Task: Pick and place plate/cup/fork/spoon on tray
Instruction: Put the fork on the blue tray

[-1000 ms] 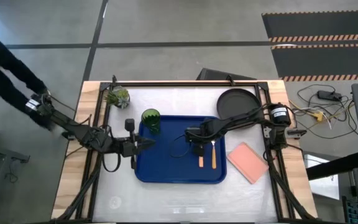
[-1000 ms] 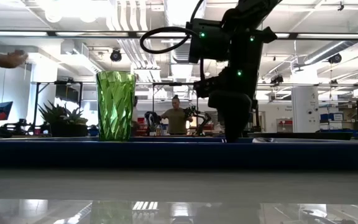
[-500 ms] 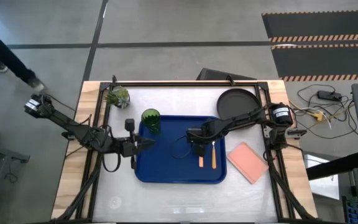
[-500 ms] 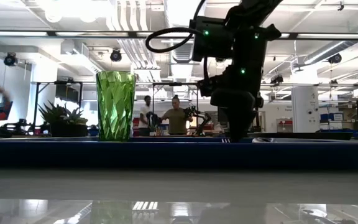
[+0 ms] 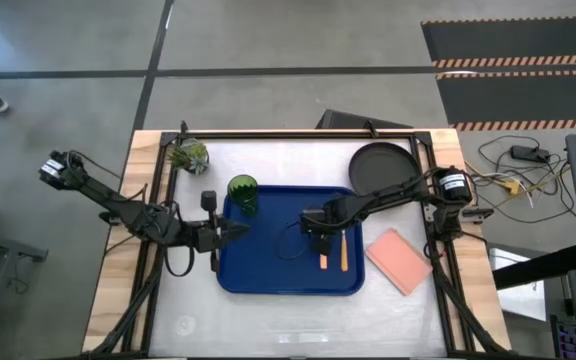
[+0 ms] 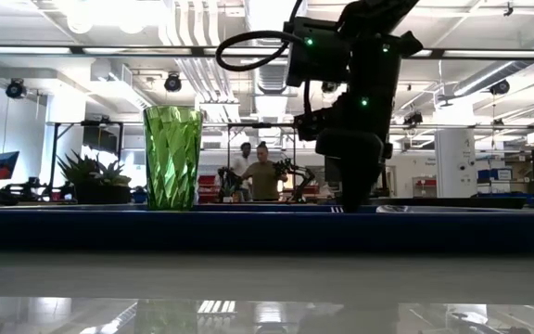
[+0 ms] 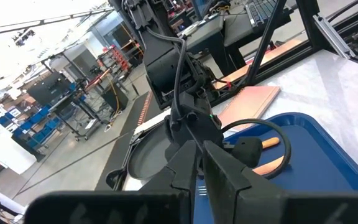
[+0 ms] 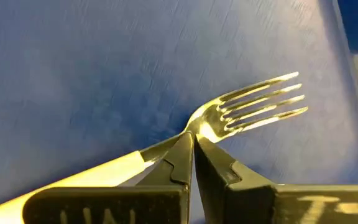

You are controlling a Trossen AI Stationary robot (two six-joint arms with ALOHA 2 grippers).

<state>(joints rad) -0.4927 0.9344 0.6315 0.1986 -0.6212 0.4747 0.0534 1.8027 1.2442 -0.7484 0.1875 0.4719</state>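
Observation:
The blue tray [image 5: 268, 272] lies mid-table. The green cup [image 5: 242, 191] stands upright in its far left corner and also shows in the low view [image 6: 172, 156]. The orange-handled spoon [image 5: 344, 250] lies on the tray floor, and the fork [image 5: 322, 256] is just left of it. The dark plate [image 5: 383, 165] rests on the table at the far right. My right gripper [image 5: 320, 232] is down in the tray, shut on the fork [image 8: 253, 106]. My left gripper [image 5: 240, 231] is shut and empty at the tray's left rim. My right gripper pinches the fork's metal neck [image 8: 199, 130], between tines and orange handle, with its two fingertips. The fingers come from above, pointing down into the tray. The fork lies level along the tray floor; whether it rests on the floor or hangs just above it, I cannot tell.
A pink square pad [image 5: 398, 260] lies on the table right of the tray. A small potted plant [image 5: 188, 156] stands at the far left. A black frame runs along the table's edges. People stand in the room far behind the table.
My right gripper has shifted a little toward the table's right edge, staying low in the tray and shut. A person who stood beside the table's left side has walked away.

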